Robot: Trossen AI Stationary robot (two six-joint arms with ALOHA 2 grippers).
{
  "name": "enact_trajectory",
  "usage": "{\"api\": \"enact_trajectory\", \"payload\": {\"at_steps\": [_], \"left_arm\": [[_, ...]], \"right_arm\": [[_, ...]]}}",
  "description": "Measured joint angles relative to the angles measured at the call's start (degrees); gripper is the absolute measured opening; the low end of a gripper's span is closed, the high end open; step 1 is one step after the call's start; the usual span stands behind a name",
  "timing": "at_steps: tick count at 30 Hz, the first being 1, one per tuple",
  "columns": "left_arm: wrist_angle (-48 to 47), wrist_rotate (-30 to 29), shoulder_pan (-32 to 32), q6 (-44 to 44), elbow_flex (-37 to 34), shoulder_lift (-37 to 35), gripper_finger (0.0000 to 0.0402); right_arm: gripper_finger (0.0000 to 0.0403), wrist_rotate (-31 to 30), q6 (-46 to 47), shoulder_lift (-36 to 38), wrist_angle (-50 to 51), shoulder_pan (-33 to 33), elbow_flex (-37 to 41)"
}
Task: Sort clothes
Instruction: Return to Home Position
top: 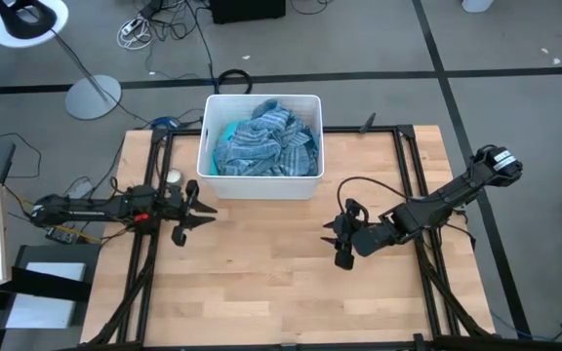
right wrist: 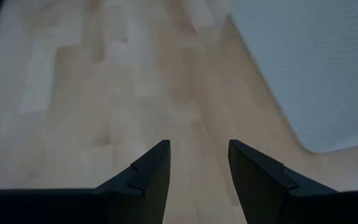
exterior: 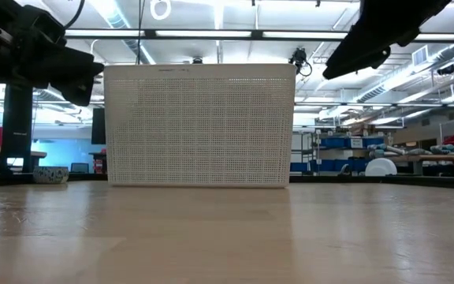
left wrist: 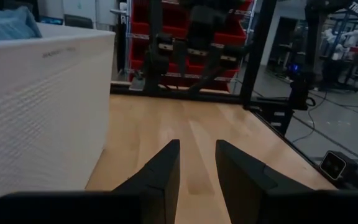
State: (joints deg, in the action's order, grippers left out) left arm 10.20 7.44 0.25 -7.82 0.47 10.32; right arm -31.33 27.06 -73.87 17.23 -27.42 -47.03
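The clothes, a heap of grey-blue striped, blue and turquoise fabric, lie inside the white bin at the table's far middle. A blue fold shows above the bin's rim in the left wrist view. My left gripper stands open near the bin's near left corner, pointing level toward the table's right, with nothing between its fingers. My right gripper hangs open above the bare wood right of the middle, slanting down toward the table's left, holding nothing.
The bin's perforated wall stands across the low view. Black frame rails run along the table's sides and far edge. Bare wooden tabletop lies between and in front of the two grippers.
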Motion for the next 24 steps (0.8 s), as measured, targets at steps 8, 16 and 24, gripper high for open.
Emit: {"api": "enact_trajectory", "payload": {"at_steps": [8,16,24], "left_arm": [[-8.1,0.3,0.1,1.9,0.0,-10.4,0.0108],[-8.1,1.6,0.0,1.9,0.0,-10.3,0.0108],[-8.0,2.3,0.0,1.2,0.0,-10.3,0.0108]], "right_arm": [[0.0162,-1.2,-0.7,0.0,0.4,4.6,0.0],[0.0162,-1.0,-1.9,0.6,-4.7,5.9,4.5],[0.0162,1.3,-5.6,9.2,-34.9,8.2,25.5]]}}
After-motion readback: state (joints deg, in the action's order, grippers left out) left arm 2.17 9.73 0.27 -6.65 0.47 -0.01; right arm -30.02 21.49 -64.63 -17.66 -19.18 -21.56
